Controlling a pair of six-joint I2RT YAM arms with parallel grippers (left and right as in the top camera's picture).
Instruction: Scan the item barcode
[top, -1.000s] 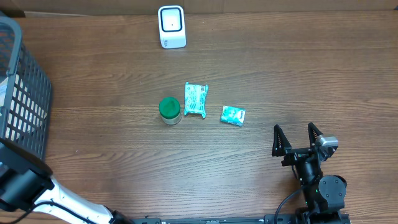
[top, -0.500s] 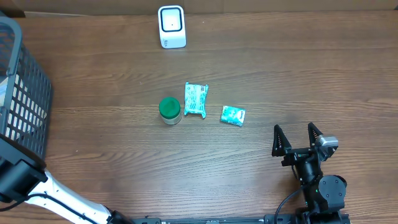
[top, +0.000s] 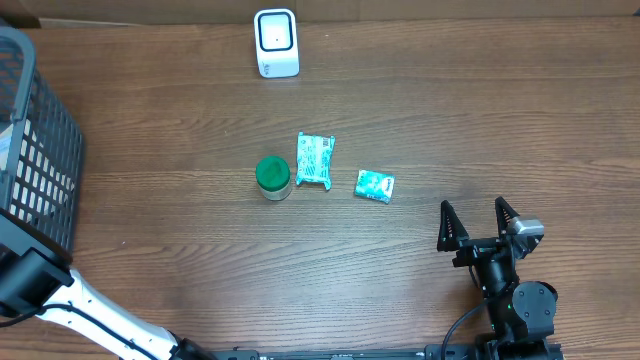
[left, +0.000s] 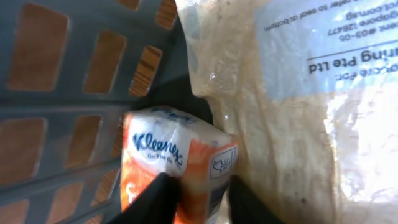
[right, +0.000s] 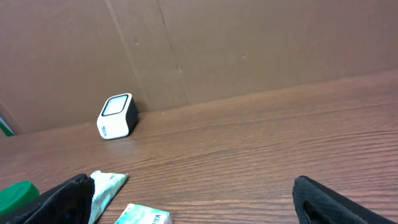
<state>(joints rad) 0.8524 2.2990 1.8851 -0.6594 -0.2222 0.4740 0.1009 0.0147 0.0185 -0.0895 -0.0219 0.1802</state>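
Note:
In the left wrist view an orange and white Kleenex tissue pack lies inside the grey basket, pressed against a clear plastic bag with a printed label. My left gripper has its two black fingers against the pack's two sides and is still closing on it. From overhead only the left arm shows, at the basket's near corner; its gripper is hidden there. The white scanner stands at the table's far edge. My right gripper rests at the front right, open and holding nothing.
A green-lidded jar, a teal packet and a small teal tissue pack lie mid-table. The grey basket takes up the left edge. The right wrist view shows the scanner in front of a cardboard wall.
The left arm has shifted slightly by the basket's near corner. The right arm and the items on the table have not moved.

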